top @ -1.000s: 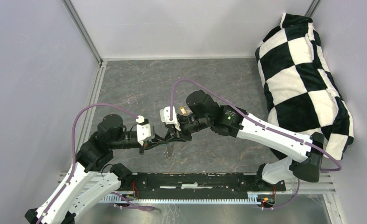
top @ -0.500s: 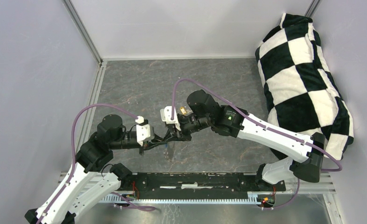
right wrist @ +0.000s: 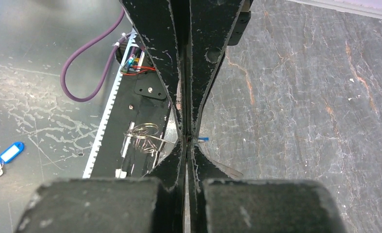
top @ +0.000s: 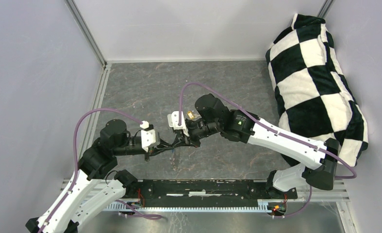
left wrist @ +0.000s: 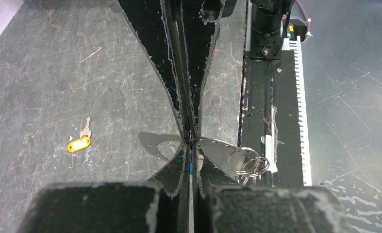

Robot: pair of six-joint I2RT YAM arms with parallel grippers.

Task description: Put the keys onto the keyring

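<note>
At table (top: 145, 92) centre, left gripper (left wrist: 191, 145) and right gripper (right wrist: 185, 143) clamp narrow tip-to-tip, hiding which holds one keyring (left wrist: 217, 149); one yellow key (left wrist: 78, 144) lies at 9 o'clock, left wrist view.

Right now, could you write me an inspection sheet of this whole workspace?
Surface: grey marbled tabletop, scuffed.
Job's things: thin grey-silver looped keyring pinched above the tabletop between both grippers; brass key with yellow head loose on the tabletop; key with blue plastic head past the black base rail, off the tabletop.
Clutter: black-and-white chequered cushion against the right wall.
Grippers: left gripper and right gripper both shut on the keyring.
Cables: purple cable arcing over each arm.
Surroundings: pale walls on three sides.
</note>
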